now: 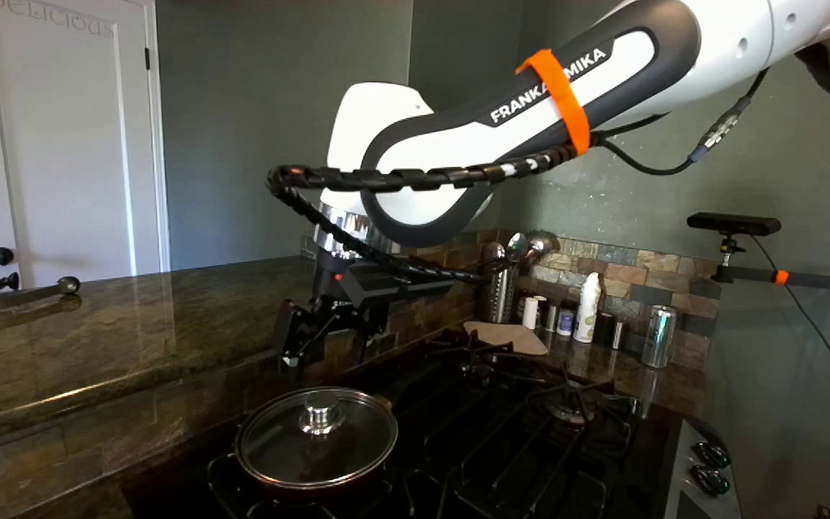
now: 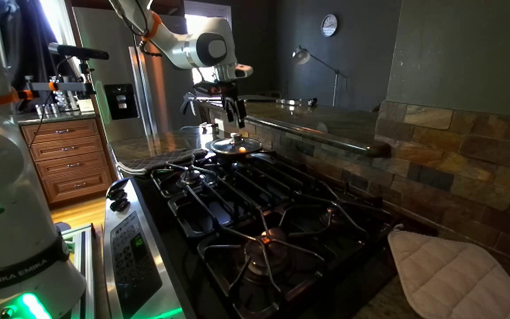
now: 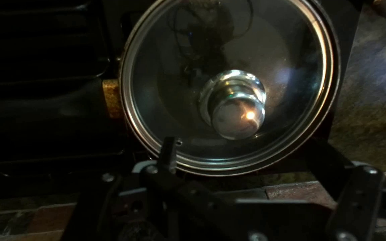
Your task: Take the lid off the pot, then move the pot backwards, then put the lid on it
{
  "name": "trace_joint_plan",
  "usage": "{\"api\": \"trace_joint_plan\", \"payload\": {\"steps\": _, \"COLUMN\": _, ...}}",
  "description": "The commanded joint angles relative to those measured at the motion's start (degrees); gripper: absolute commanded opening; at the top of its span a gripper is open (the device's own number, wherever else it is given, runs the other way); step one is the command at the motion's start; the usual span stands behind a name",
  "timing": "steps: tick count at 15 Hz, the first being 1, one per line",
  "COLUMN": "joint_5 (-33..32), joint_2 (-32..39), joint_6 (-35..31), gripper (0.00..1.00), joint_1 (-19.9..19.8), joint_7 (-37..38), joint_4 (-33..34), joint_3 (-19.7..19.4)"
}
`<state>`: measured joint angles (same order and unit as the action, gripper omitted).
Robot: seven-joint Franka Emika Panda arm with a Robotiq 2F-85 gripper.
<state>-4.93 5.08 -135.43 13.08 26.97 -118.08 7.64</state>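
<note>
The glass lid (image 1: 282, 440) with its shiny rim and metal knob lies flat on the pot (image 1: 321, 491), covering it. Both sit on the stove grate in that exterior view, and the lid (image 2: 224, 145) also shows at the stove's far end in the exterior view across the burners. My gripper (image 1: 327, 357) hangs above the lid, pointing down, apart from it. In the wrist view the open gripper (image 3: 246, 149) has its fingers (image 3: 168, 152) spread wide with nothing held; the knob (image 3: 238, 117) appears just beyond the gap. A brownish pot handle (image 3: 111, 98) sticks out at the side.
Black grates (image 2: 259, 208) cover the stove. A raised stone counter ledge (image 2: 317, 135) runs along the pot's side. A pale pot holder (image 2: 463, 274) lies past the burners, near several bottles and a steel canister (image 1: 658, 337). A dark quilted mat (image 2: 162, 160) lies beside the stove.
</note>
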Motion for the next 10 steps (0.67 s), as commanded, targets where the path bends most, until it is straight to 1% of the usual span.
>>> {"api": "trace_joint_plan", "payload": {"steps": 1, "joint_5": 0.6, "joint_2": -6.0, "joint_6": 1.6, "gripper": 1.00, "joint_1": -0.8, "joint_7": 1.4, "joint_4": -4.3, "joint_3": 0.5}}
{"api": "trace_joint_plan", "payload": {"steps": 7, "joint_5": 0.6, "joint_2": -14.1, "joint_6": 5.1, "gripper": 1.00, "joint_1": -2.0, "joint_7": 1.3, "joint_4": -8.2, "joint_3": 1.4}}
{"api": "trace_joint_plan", "payload": {"steps": 10, "joint_5": -0.5, "joint_2": -17.9, "joint_6": 5.4, "gripper": 1.00, "joint_1": -2.8, "joint_7": 1.4, "joint_4": -10.2, "joint_3": 2.1}}
